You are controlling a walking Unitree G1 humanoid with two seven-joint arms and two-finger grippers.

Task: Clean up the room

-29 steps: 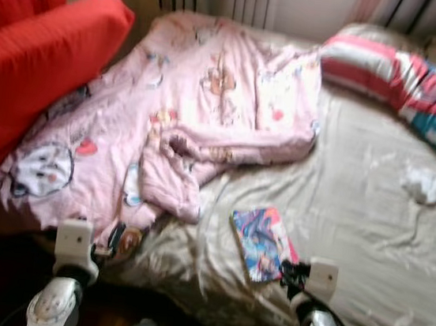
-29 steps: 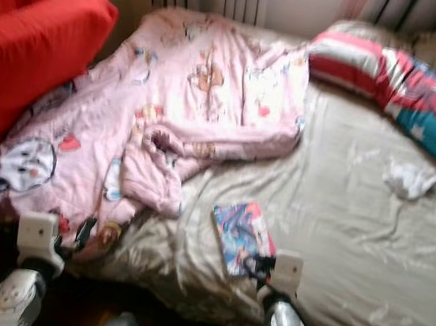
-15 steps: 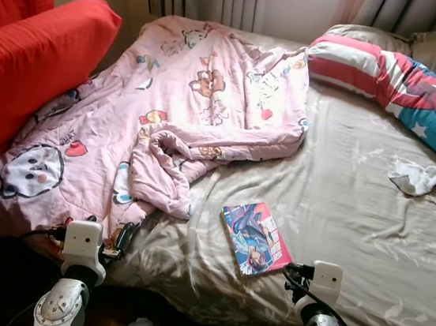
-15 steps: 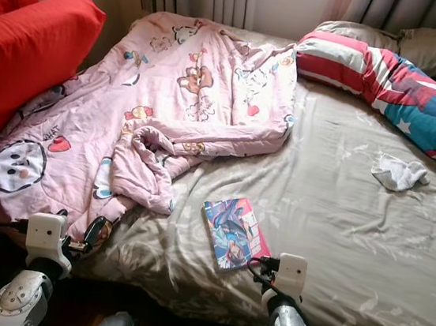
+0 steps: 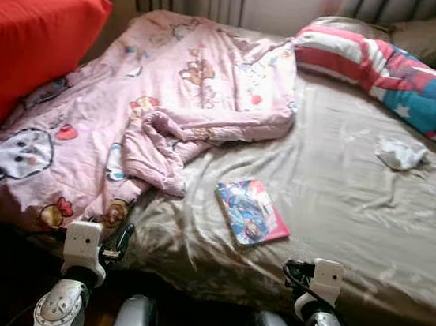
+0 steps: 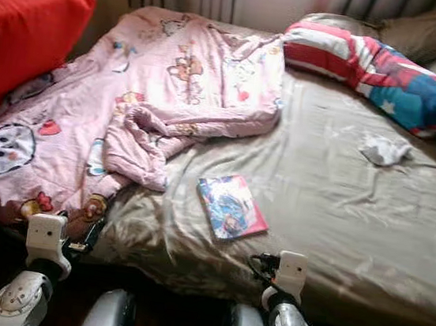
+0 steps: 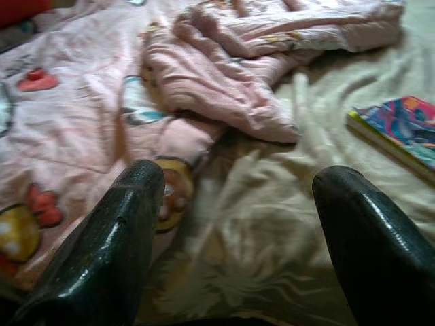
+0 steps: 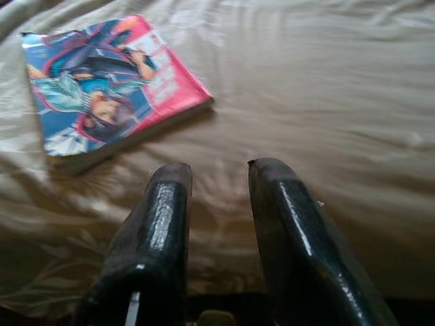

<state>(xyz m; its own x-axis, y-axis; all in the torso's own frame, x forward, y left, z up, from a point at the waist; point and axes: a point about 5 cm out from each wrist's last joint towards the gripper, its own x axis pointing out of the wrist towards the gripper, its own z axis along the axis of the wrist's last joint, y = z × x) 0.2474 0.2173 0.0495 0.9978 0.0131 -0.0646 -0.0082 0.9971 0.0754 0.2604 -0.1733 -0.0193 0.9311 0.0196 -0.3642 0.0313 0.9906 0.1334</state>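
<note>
A thin paperback book [image 5: 251, 212] with a bright pink and blue illustrated cover lies flat on the beige sheet of the bed [image 5: 354, 219], near the foot edge and well apart from the pillows. Its cover art shows drawn figures, though the lettering is too soft to read.

The right gripper [image 8: 217, 170] hovers low over the sheet just beside the book, its two black fingers a narrow gap apart and holding nothing. The left gripper [image 7: 238, 183] hangs at the bed's edge with fingers spread wide, empty, facing the crumpled fold of a pink cartoon-print blanket [image 5: 170, 101].

That blanket covers the robot's left half of the mattress, its bunched corner ending just short of the book. A red cushion [image 5: 33, 45] leans against the bed on the left, cut off by the frame. At the head lies a pillow [image 5: 388, 72] in red and white stripes and blue with stars, with a dull olive pillow [image 5: 433, 34] behind it. A small crumpled white cloth [image 5: 399, 153] rests on the sheet toward the right. Both silver forearms rise from the bottom of the head view.
</note>
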